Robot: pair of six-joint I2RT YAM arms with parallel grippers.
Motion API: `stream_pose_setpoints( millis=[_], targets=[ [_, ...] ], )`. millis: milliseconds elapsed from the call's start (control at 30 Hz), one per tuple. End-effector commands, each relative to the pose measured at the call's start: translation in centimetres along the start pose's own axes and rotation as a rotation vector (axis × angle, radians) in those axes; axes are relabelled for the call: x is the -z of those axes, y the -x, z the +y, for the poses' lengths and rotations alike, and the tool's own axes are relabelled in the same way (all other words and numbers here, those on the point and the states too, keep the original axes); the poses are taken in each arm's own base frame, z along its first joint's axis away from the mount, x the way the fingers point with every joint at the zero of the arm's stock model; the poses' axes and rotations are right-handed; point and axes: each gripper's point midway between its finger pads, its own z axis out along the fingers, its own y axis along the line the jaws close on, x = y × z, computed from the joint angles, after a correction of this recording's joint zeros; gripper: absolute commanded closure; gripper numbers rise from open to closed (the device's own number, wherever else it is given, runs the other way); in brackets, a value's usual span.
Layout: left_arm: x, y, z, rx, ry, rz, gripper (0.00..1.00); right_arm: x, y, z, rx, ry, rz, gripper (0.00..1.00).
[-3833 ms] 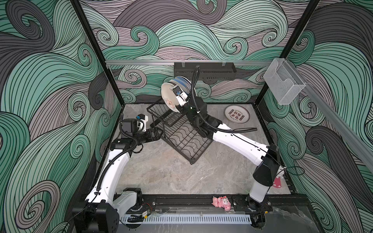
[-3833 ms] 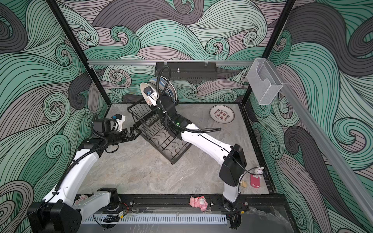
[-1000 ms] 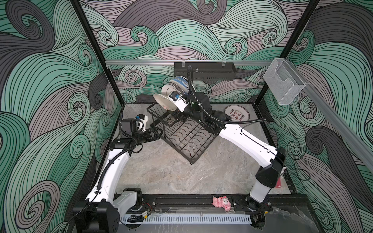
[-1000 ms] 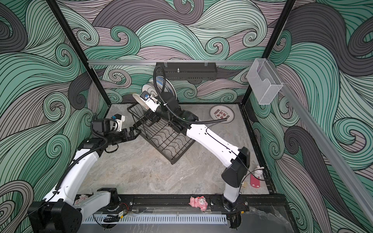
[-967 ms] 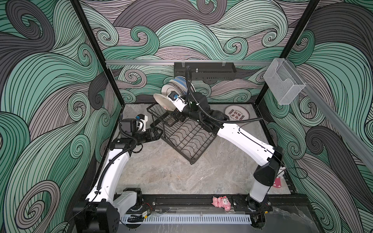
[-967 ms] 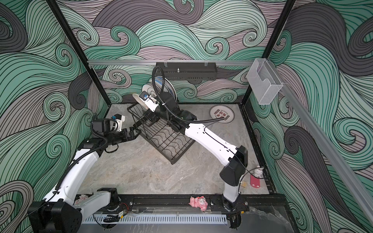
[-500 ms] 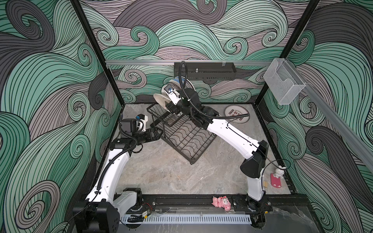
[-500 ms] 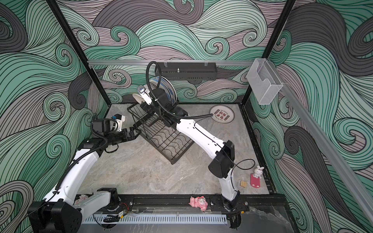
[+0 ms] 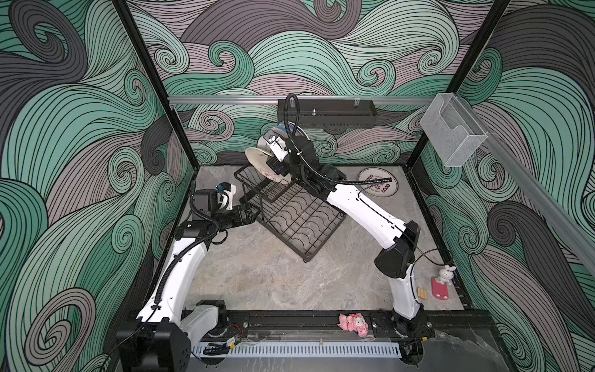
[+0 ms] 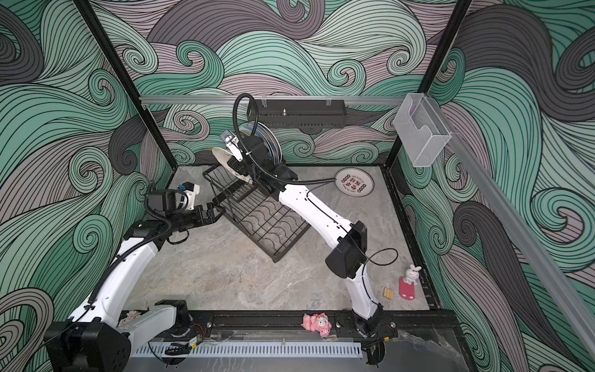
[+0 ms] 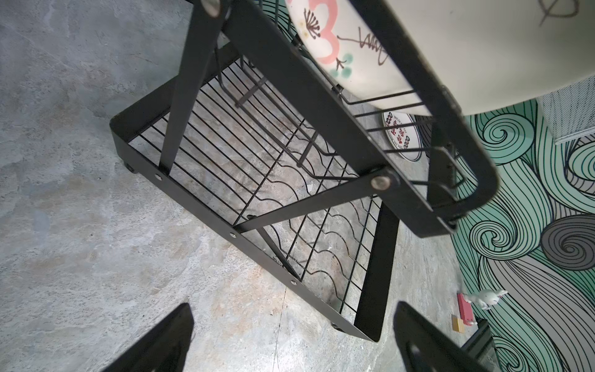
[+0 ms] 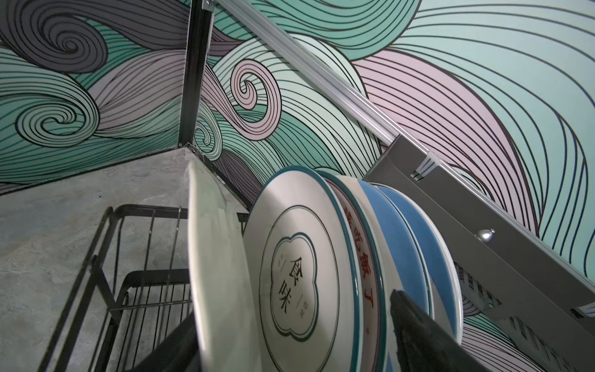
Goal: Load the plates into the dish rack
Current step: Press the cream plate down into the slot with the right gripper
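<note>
The walls point(image 9: 322, 48) are painted with big curly waves in green, grey and soft pink. Black posts point(image 9: 153, 80) stand in the back corners. A silver rail point(image 9: 225, 99) runs along the back wall, and a black tray point(image 9: 325, 113) with little holes hangs on it. A see-through box point(image 9: 450, 135) hangs on a side rail. The counter point(image 9: 273, 273) looks like grey stone.

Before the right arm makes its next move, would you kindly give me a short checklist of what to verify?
1. Right gripper jaws wide apart: ok.
2. Cream doodle plate on edge in the raised basket of the dish rack: ok.
3. Cream doodle plate seated in a slot: cannot tell.
4. Right fingers clear of the neighbouring green-rimmed plate: cannot tell.
5. Left gripper open, empty, short of the dish rack: ok.
6. Plate on the table loaded: not ok.
</note>
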Motion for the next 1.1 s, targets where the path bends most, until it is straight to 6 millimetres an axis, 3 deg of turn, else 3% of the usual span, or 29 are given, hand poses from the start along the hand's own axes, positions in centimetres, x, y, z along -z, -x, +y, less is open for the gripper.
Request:
stream_pose_setpoints(
  millis=[0, 467, 900, 1067],
  targets=[
    [0.0, 0.0, 0.1, 0.001, -0.005, 0.008, 0.01, 0.1, 0.1, -2.0, -0.011, -0.053, 0.014, 0.18],
    [0.0, 0.0, 0.0, 0.001, -0.006, 0.008, 0.01, -0.3, -0.6, -5.1, -0.051, -0.15, 0.066, 0.16],
    [0.0, -0.1, -0.1, 0.001, -0.013, 0.01, 0.01, 0.5, -0.4, -7.6, -0.073, -0.204, 0.085, 0.12],
    [0.0, 0.0, -0.1, 0.002, -0.016, 0.009, 0.01, 0.2, -1.4, -8.5, -0.075, -0.233, 0.121, 0.11]
  ],
)
